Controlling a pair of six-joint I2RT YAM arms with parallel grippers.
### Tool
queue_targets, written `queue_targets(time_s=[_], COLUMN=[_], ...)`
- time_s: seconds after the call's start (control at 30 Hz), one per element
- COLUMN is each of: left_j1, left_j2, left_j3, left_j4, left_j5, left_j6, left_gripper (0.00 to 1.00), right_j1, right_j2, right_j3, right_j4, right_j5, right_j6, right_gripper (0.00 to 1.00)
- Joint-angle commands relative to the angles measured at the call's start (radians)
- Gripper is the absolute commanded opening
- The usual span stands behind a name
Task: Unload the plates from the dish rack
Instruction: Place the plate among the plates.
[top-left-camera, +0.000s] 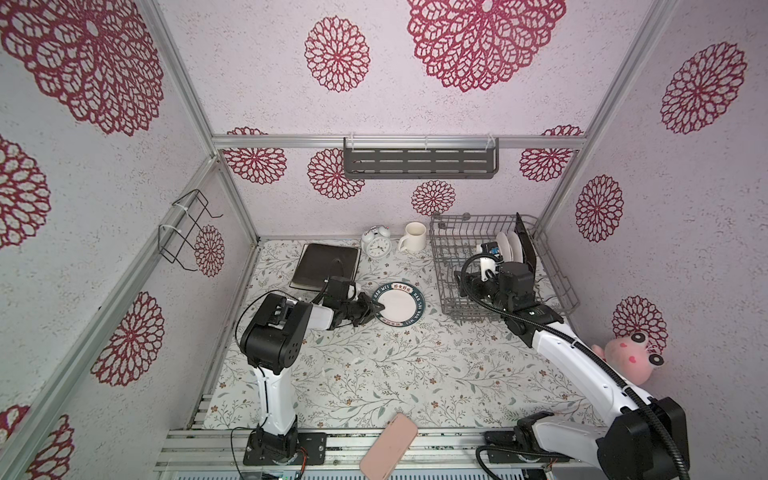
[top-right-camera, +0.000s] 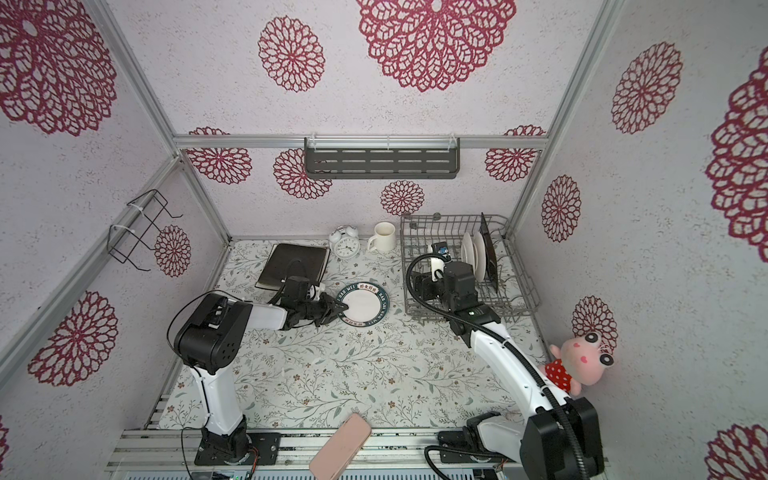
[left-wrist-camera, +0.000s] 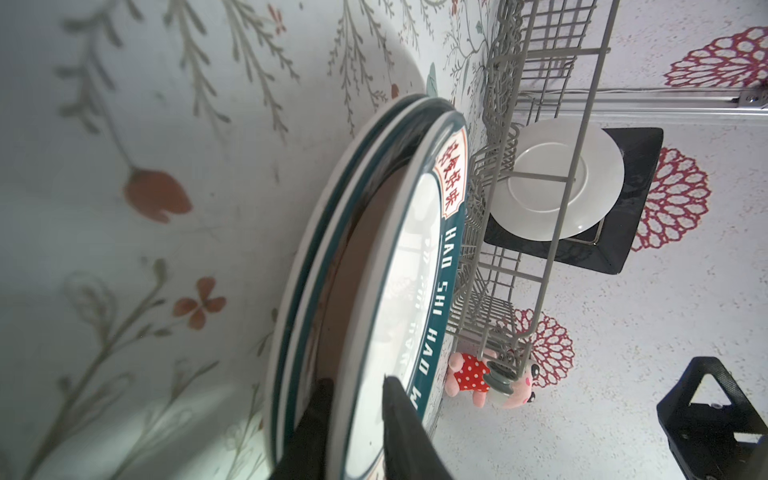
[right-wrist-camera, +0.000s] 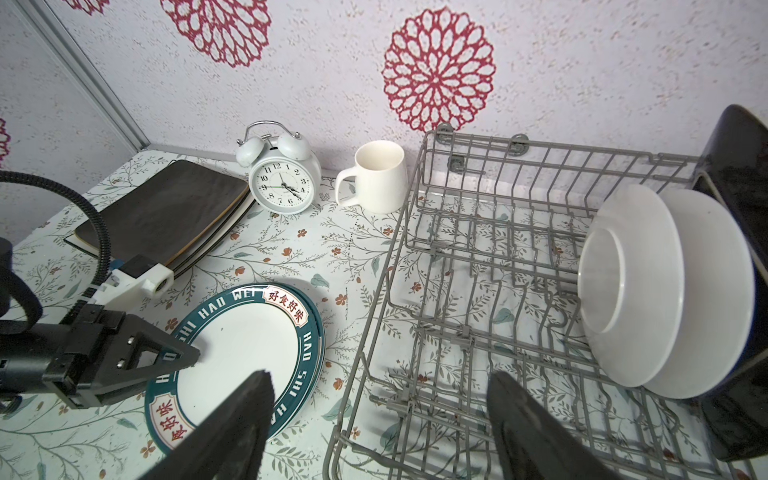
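Note:
Three round plates with dark lettered rims (top-left-camera: 399, 305) (right-wrist-camera: 245, 345) lie stacked on the table. My left gripper (top-left-camera: 376, 307) (left-wrist-camera: 357, 378) straddles the top plate's near rim. It is open, and a thin gap shows between the upper finger (right-wrist-camera: 166, 353) and the plate's face. The dish rack (top-left-camera: 440, 266) (right-wrist-camera: 540, 149) stands at the back right. Two white round plates (top-left-camera: 509, 247) (right-wrist-camera: 631, 286) stand upright in it, with a black-backed square plate (top-left-camera: 525, 241) (right-wrist-camera: 744, 174) behind them. My right gripper (top-left-camera: 467, 284) (right-wrist-camera: 380, 415) hangs open and empty over the rack's left part.
Dark square plates (top-left-camera: 326, 266) lie stacked at the back left. A white alarm clock (top-left-camera: 376, 245) and a white mug (top-left-camera: 413, 237) stand along the back wall. A pink flat object (top-left-camera: 388, 446) lies on the front rail, and a pink plush toy (top-left-camera: 627, 357) sits at the right wall.

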Motion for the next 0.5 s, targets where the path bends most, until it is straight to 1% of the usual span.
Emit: queue_targets(time_s=[0.0,0.13,0.27,0.33,0.4,0.43,0.47], left_j1=[-0.004,-0.004,-0.003,-0.003,-0.004,-0.005,-0.006], left_j2=[0.015,0.008,-0.015,-0.044,-0.078,-0.09,-0.104], left_j3=[0.004,0.002,0.002,0.009,0.025,0.035,0.049], left_j4=[-0.038,-0.055,-0.121,-0.168,-0.231,-0.261,-0.296], left_j5=[-0.015,-0.014,-0.028,-0.037,-0.052,-0.059,-0.068], left_j6=[0.004,0.007,0.03,0.046,0.074,0.089,0.106], left_gripper=[0.38,0.54,0.71,0.83,1.0,0.98,0.98], right_j1=[-0.006,-0.005,-0.006,-0.006,-0.007,-0.007,-0.007], right_j2=[-0.011,-0.004,0.004,0.006,0.01,0.011,0.012], right_j3=[0.019,0.023,0.033,0.036,0.037,0.037,0.037], right_j4=[0.005,0.004,0.001,-0.001,0.001,0.001,0.002], right_j5=[-0.007,-0.012,-0.016,-0.017,-0.018,-0.019,-0.02], right_j6=[-0.014,-0.018,-0.022,-0.026,-0.027,-0.027,-0.027], right_gripper=[0.84,0.84,0.84,0.84,0.84,0.84,0.84])
